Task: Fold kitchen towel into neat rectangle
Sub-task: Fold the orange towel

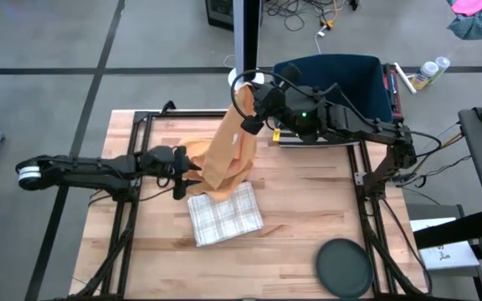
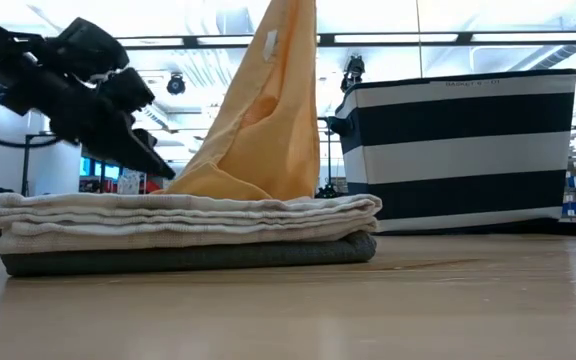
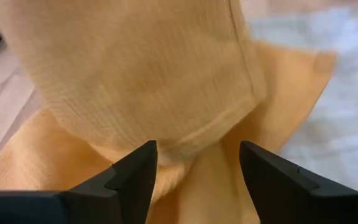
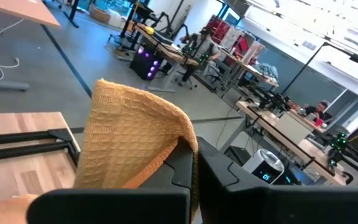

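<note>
Grey floor [image 1: 48, 42]; ceiling strip lights [image 2: 468, 38]; workbenches [image 4: 272, 118] behind.

A navy-and-white striped basket [image 1: 354, 79] stands at the far edge of the wooden surface [image 1: 308, 209]; a folded plaid cloth [image 1: 224, 214] and a dark round lid [image 1: 344, 267] lie nearer than the basket.

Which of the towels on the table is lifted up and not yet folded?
The orange towel: the right pincer holds its top corner high, so it hangs down onto the table. The plaid towel lies flat, already folded, beside it.
</note>
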Action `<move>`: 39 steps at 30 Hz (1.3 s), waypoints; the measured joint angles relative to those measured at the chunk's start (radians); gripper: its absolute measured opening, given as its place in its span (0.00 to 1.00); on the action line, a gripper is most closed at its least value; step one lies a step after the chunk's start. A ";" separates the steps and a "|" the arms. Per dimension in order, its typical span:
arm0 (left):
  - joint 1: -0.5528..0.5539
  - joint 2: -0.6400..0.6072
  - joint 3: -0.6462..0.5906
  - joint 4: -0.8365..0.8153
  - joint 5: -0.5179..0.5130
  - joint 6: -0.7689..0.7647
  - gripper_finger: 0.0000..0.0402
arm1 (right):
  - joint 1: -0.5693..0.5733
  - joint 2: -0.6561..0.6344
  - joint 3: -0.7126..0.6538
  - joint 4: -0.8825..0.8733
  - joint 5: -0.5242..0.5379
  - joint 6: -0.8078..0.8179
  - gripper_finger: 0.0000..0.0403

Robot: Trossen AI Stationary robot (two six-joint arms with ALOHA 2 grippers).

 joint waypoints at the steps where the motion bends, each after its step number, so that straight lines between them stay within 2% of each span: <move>1: -0.033 0.014 0.001 -0.002 -0.046 0.004 0.54 | 0.000 0.000 0.000 0.000 0.000 0.000 0.00; 6: -0.260 0.087 0.026 -0.009 -0.353 -0.006 0.51 | 0.000 0.000 0.000 -0.002 0.000 0.000 0.00; 8: -0.368 0.118 0.035 -0.010 -0.534 -0.017 0.49 | 0.000 0.000 0.000 -0.004 0.000 0.000 0.00; 12: -0.564 0.185 0.041 -0.003 -0.981 -0.031 0.47 | 0.000 0.000 0.000 -0.011 0.000 0.010 0.00; 14: -0.616 0.222 0.039 0.006 -1.103 -0.025 0.46 | 0.000 0.000 0.000 -0.017 0.000 0.012 0.00; 20: -0.623 0.357 0.038 0.094 -1.064 -0.012 0.47 | 0.000 0.001 -0.001 -0.018 -0.007 0.034 0.00; 27: -0.610 0.515 0.038 0.346 -1.075 0.232 0.49 | 0.000 0.001 -0.001 -0.018 -0.009 0.047 0.00; 30: -0.591 0.572 0.038 0.400 -1.081 0.260 0.48 | 0.000 0.001 -0.002 -0.018 -0.009 0.048 0.00; 34: -0.574 0.611 0.039 0.457 -1.112 0.261 0.46 | 0.000 0.001 -0.002 -0.018 -0.010 0.051 0.00; 39: -0.568 0.599 0.052 0.473 -1.115 0.310 0.44 | 0.000 0.001 -0.002 -0.019 -0.011 0.052 0.00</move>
